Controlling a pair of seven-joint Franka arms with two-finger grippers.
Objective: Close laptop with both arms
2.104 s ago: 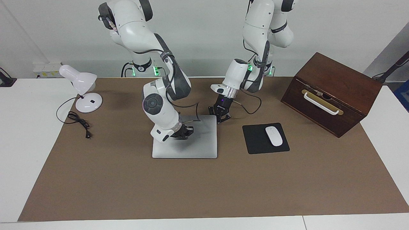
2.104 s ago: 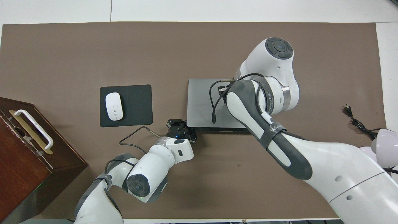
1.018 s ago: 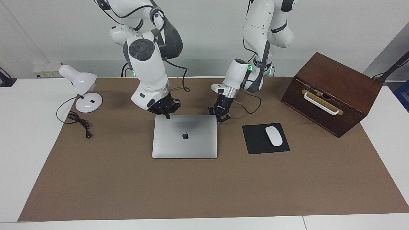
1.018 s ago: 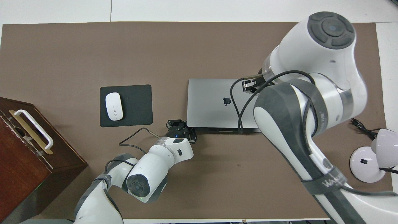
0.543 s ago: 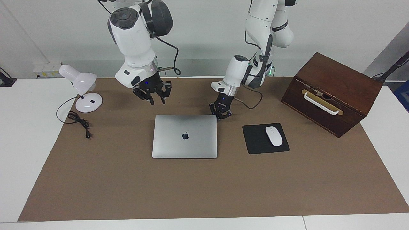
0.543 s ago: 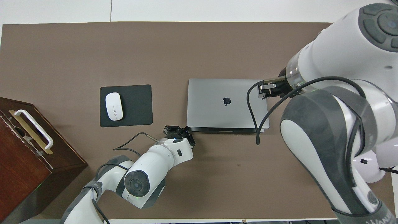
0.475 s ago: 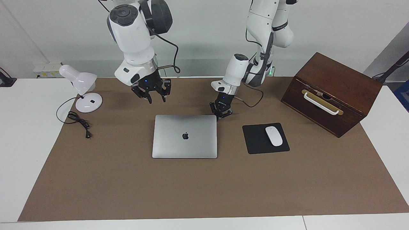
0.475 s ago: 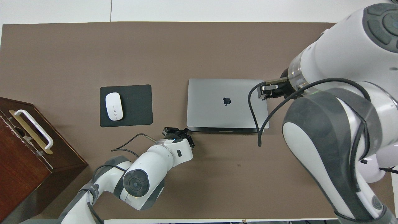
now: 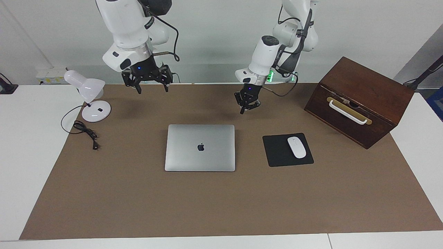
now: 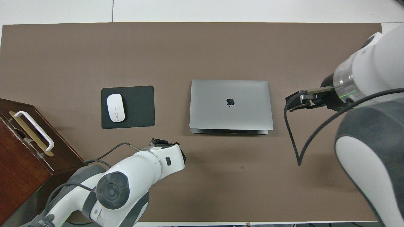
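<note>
Laptop (image 9: 200,147) shut flat mid-mat, logo up, mouse pad (image 9: 287,149) beside it at 3 o'clock in facing view. Right gripper (image 9: 148,81) raised at 11 o'clock, fingers spread. Left gripper (image 9: 246,105) raised at 1 o'clock, fingers pressed together, holding nothing.

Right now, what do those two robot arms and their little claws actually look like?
Both arms are glossy white with rounded shells and dark grey joint sections. Loose black cables run along each. The left gripper and the right gripper are small and black; a green light shows on the left arm.
</note>
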